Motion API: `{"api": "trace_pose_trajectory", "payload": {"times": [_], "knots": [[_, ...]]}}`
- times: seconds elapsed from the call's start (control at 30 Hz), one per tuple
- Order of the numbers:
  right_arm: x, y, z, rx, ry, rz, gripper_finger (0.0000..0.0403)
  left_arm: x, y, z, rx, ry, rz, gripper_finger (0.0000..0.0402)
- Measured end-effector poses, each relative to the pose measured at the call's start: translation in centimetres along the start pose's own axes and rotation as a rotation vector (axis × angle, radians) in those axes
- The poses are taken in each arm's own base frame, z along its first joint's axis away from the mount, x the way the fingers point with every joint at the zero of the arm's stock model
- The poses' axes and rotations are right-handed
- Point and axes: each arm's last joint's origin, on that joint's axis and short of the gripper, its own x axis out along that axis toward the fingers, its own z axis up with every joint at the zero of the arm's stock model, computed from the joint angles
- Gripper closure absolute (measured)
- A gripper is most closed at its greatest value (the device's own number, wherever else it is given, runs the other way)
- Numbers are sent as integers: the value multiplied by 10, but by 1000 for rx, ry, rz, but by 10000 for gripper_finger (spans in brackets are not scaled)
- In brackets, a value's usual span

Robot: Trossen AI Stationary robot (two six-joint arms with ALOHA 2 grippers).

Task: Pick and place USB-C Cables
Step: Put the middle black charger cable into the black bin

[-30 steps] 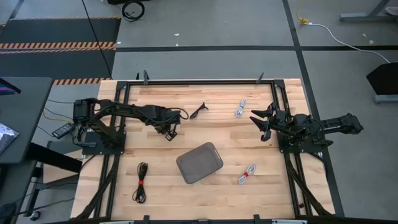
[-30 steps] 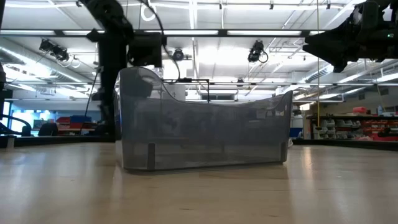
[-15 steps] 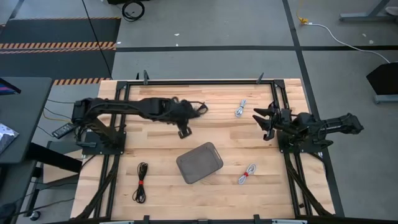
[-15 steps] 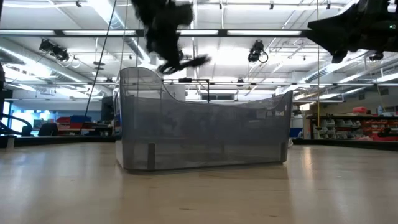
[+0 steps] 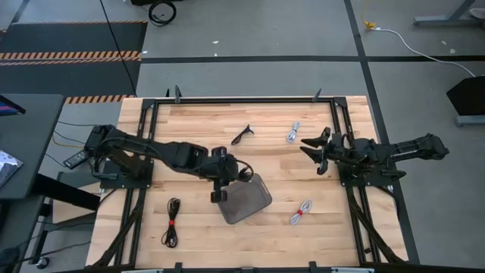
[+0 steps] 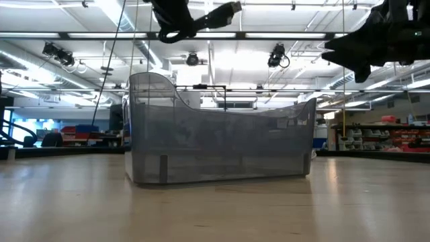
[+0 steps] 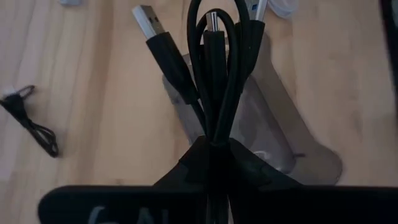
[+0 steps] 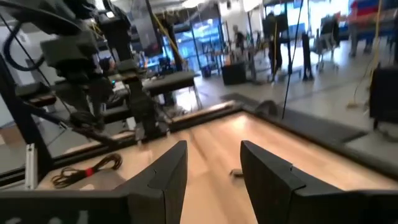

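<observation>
My left gripper [image 5: 227, 176] hovers over the left end of the grey tray [image 5: 250, 201], shut on a black USB-C cable bundle [image 7: 214, 74]. In the low view that gripper [image 6: 191, 17] is high above the tray [image 6: 222, 144]. Four more bundles lie flat on the wood. They are a black one [image 5: 242, 135], a white/grey one [image 5: 292, 133], a white one with a red band [image 5: 301, 211] and a black one with a red band [image 5: 173, 221]. My right gripper [image 5: 312, 148] waits open at the table's right side, in the air [image 6: 359, 50]. My left gripper holds the black bundle by its near end [image 7: 211, 140], pinched between the two fingers; the dark finger bodies hide the contact itself. The bundle is lifted clear and sticks out ahead of the fingers. Its plugs [image 7: 152, 25] are at the free end, over the tray.
The tray [image 7: 273, 130] stands near the table's middle, its walls rising well above the wood. A black metal frame [image 5: 242, 99] runs along the table's far edge and both sides. Bare wood lies between the tray and the right arm.
My left gripper has carried the black bundle from the table's left-middle toward the right and the near edge, ending above the tray's left end. In the low view it has risen from beside the tray to well above the tray's rim. It has stayed shut on the bundle.
</observation>
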Motion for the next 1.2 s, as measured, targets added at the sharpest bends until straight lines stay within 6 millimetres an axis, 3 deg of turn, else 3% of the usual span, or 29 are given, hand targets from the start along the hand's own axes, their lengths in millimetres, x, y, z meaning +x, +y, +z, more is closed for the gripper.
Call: {"api": "trace_pose_trajectory", "payload": {"times": [0.3,0.53,0.73,1.0,1.2], "knots": [[1,3,1,37,-15,17,247,11,-34,-8,-60,24,-12,364],[2,4,-1,28,3,26,247,61,-46,-24,-130,177,58,364],[3,4,2,-31,-27,19,247,83,-39,-26,-190,208,97,364],[3,2,8,-111,-88,-27,247,85,-36,-21,-284,171,96,362],[4,1,11,-166,-117,-40,247,90,-46,-25,-316,172,86,353]]}}
